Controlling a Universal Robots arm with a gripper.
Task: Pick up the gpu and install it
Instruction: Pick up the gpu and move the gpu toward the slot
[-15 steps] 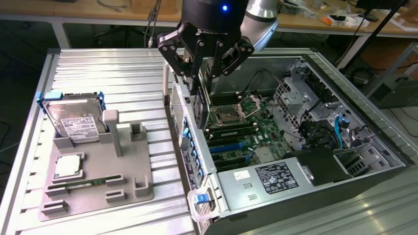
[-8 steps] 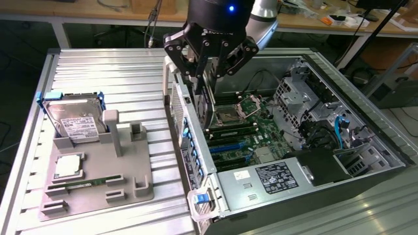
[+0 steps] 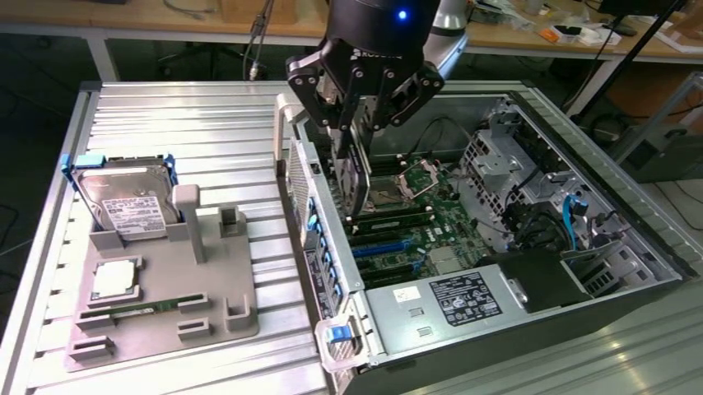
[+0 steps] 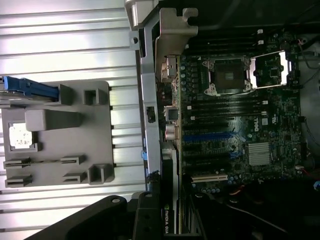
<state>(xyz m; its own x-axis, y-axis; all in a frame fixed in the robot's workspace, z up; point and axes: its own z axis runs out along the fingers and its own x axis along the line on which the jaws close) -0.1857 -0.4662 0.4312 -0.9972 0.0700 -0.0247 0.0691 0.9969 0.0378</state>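
The gpu (image 3: pixel 355 181) is clamped on edge by the tool (image 3: pixel 360 123), hung over the motherboard (image 3: pixel 423 210) inside the case (image 3: pixel 643 271); it is judged light, stiff, fragile, best held by its top edge

The gpu (image 4: pixel 168 220), a thin dark circuit card seen edge-on, is clamped in the black gripper (image 4: pixel 171 202), along the edge of the green motherboard (image 4: pixel 235 130) with its blue slots; outside the case, a grey plastic tray (image 4: pixel 60 150) rests on the ribbed metal table (image 4: pixel 70 45).

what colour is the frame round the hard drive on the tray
Blue: the plastic frame around the silver white-labelled hard drive, clearest in the exterior view.
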